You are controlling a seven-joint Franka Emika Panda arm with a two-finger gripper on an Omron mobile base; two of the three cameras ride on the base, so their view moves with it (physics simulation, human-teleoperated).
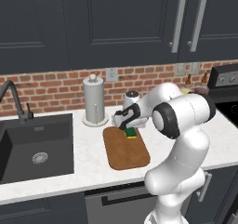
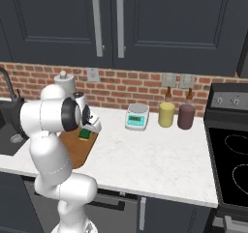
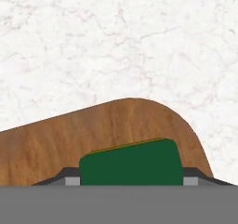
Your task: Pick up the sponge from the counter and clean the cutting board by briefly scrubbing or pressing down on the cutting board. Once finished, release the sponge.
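Note:
The brown wooden cutting board (image 1: 124, 149) (image 2: 80, 149) (image 3: 60, 141) lies on the white marbled counter (image 1: 88, 167) (image 2: 155, 154) (image 3: 116, 42), right of the black sink. My gripper (image 1: 130, 131) (image 2: 87, 132) (image 3: 130, 179) hangs over the board's far right corner, shut on the sponge (image 1: 131, 134) (image 2: 86, 134) (image 3: 131, 162). The sponge's dark green face looks at the hand camera, with a thin yellow edge on top. It sits at or just above the board's surface; contact cannot be told. The finger tips (image 3: 69, 177) flank the sponge on both sides.
A paper towel holder (image 1: 94, 100) stands behind the board. The black sink (image 1: 35, 146) with faucet lies left. A teal-faced scale (image 2: 137, 116), a yellow bottle (image 2: 166, 112) and a dark bottle (image 2: 186, 115) stand right, before the stove (image 2: 232, 154).

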